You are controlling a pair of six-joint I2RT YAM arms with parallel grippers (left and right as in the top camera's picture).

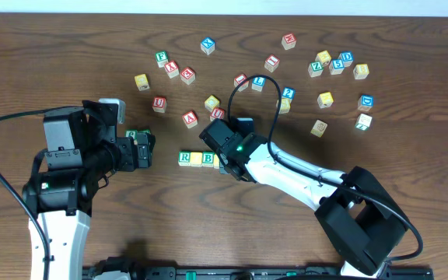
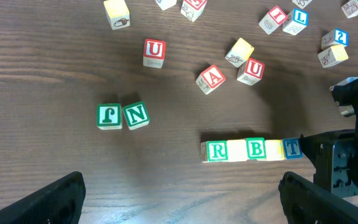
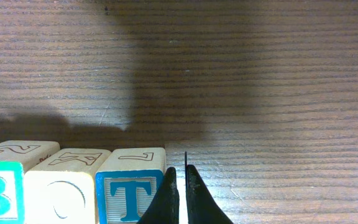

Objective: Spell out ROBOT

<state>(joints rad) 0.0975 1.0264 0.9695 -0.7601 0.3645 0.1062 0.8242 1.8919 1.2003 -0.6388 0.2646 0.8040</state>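
Right pincer (image 3: 180,190): my tips pinched together, empty, low over the table, just beside the T cube (image 3: 129,194). T ends the row after R cube (image 2: 216,150), first yellow cube (image 2: 236,150), B cube (image 2: 256,149), second yellow cube (image 2: 273,149). My right arm stretches in from lower right. Left pincer (image 2: 182,193): spread wide, holding nothing.

You have all five cubes in one straight row, upright, side against side. From one end it reads: green-bordered R cube (image 2: 217,151), first yellow-faced cube (image 2: 236,150), green-bordered B cube (image 2: 256,149), second yellow-faced cube (image 2: 274,149), blue-bordered T cube (image 2: 292,148). Up close, the second yellow-faced cube shows a faint O.
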